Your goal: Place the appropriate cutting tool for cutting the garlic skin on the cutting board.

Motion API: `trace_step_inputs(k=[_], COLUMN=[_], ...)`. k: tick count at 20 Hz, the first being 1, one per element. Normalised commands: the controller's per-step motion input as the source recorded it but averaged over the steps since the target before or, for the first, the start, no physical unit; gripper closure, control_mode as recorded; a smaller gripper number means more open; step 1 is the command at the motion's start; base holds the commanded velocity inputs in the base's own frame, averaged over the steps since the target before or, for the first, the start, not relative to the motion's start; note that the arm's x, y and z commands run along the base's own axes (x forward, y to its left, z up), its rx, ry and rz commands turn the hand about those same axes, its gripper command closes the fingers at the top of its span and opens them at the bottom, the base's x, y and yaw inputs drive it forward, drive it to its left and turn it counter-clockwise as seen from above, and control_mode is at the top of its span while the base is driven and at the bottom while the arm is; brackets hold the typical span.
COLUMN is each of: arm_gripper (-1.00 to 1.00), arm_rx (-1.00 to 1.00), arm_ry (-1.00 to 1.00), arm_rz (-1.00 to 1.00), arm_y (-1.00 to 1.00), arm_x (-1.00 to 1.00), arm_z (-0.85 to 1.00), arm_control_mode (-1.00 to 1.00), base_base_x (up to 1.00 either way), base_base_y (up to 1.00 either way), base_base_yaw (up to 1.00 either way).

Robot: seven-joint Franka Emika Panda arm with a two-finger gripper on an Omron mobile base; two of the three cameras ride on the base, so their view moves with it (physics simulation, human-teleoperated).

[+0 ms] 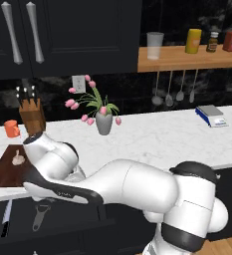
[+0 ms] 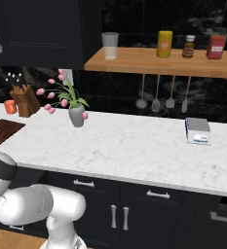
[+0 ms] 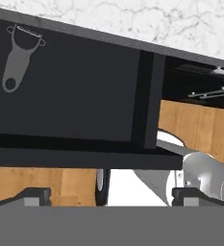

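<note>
The end effector (image 3: 111, 197) stands wide open and grips nothing; in the hand view its two dark fingertips (image 3: 34, 196) rise far apart at the bottom. That view looks into an open dark drawer (image 3: 75, 96), where a grey metal peeler (image 3: 18, 57) with a loop-shaped head lies flat on the drawer floor, near one corner. Beyond the drawer's edge runs the white marble table (image 3: 132, 19).

In the left base view the white arm bends low and to the left, over the same open drawer (image 1: 62, 224) below the table front. The peeler (image 1: 40, 214) lies there, and well to its left, near the drawer's left side, lies the small knife (image 1: 6, 217) with a narrow silver blade and black handle, its blade pointing toward the table.

On the table (image 1: 162, 139), at the left end, the dark reddish-brown cutting board (image 1: 5, 172) lies flat, with the whitish garlic bulb (image 1: 18, 159) resting on it. Behind the board stands the wooden knife block (image 1: 32, 115), and beside it an orange cup (image 1: 11, 129). A grey vase of pink tulips (image 1: 103, 122) stands further right, and a small kitchen scale (image 1: 212, 115) sits near the right end.
</note>
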Motion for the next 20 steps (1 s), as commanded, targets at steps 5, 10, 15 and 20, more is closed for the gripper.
trace_step_inputs(k=[5,10,15,20], arm_gripper=[-1.0,-1.0,-1.0,-1.0], arm_rx=[0.13,0.06,0.0,0.0], arm_ry=[0.0,0.0,0.0,0.0], arm_rz=[0.0,0.0,0.0,0.0], arm_y=[0.15,0.66,0.47,0.14], arm_x=[-0.09,-0.03,0.0,0.0], arm_z=[-0.58,-0.39,-0.23,-0.23], arm_control_mode=[-1.0,-1.0,-1.0,-1.0], base_base_x=[0.0,0.0,0.0,0.0], base_base_y=[0.0,0.0,0.0,0.0], base_base_yaw=[0.0,0.0,0.0,0.0])
